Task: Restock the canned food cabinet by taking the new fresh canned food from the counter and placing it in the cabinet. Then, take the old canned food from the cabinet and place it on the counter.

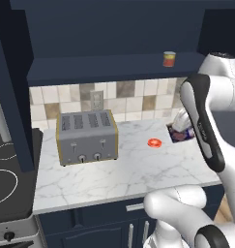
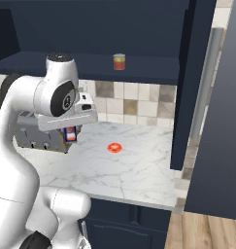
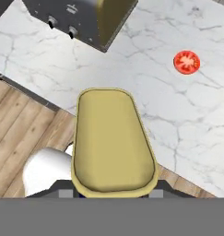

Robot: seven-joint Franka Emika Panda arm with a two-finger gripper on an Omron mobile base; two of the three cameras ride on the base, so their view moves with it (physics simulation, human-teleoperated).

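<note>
The new fresh canned food [image 1: 169,59] [image 2: 119,62], red and yellow-orange, stands upright on the open ledge of the navy cabinet [image 1: 99,68] [image 2: 153,68]. My gripper [image 2: 71,137] [image 1: 182,128] hangs above the marble counter [image 1: 128,174] [image 2: 139,170] [image 3: 187,120], near its front edge. It is shut on the old canned food [image 2: 70,134] [image 1: 186,131], a dark blue can. In the hand view the can's yellow top [image 3: 113,143] sits close to the camera and hides the fingertips.
A grey toaster [image 1: 87,137] [image 2: 29,131] [image 3: 85,18] stands on the counter's left part. A flat red disc [image 1: 154,142] [image 2: 114,147] [image 3: 186,61] lies mid-counter. The black stovetop [image 1: 7,179] is at far left. A tall dark panel [image 2: 187,97] bounds the counter's right end.
</note>
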